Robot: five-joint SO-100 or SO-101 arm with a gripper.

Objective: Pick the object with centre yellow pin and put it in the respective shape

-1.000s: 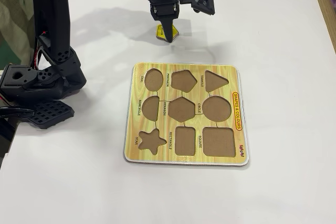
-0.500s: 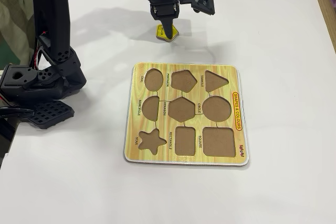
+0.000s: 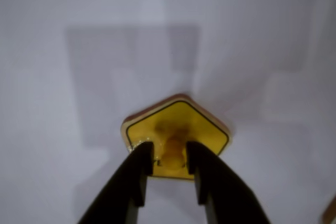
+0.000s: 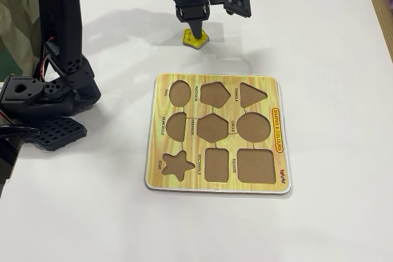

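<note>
While the black arm's base (image 4: 43,99) sits at the left edge of the white table (image 4: 331,47) in the fixed view, the gripper (image 4: 195,36) reaches down at top centre, its two fingers closing around the centre peg of the yellow pentagon piece (image 3: 181,127). Farther right and nearer the camera lies the shape board (image 4: 277,99), all its cut-outs empty.

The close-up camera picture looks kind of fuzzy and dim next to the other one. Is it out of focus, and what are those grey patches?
Yes: the wrist view is soft throughout; the yellow pentagon piece and the gripper have blurred edges, and its lettering is unreadable. The grey patches are the arm's shadows on the white table. The fixed view is brighter and sharp: the puzzle board labels are legible, with a softer arm shadow.
</note>
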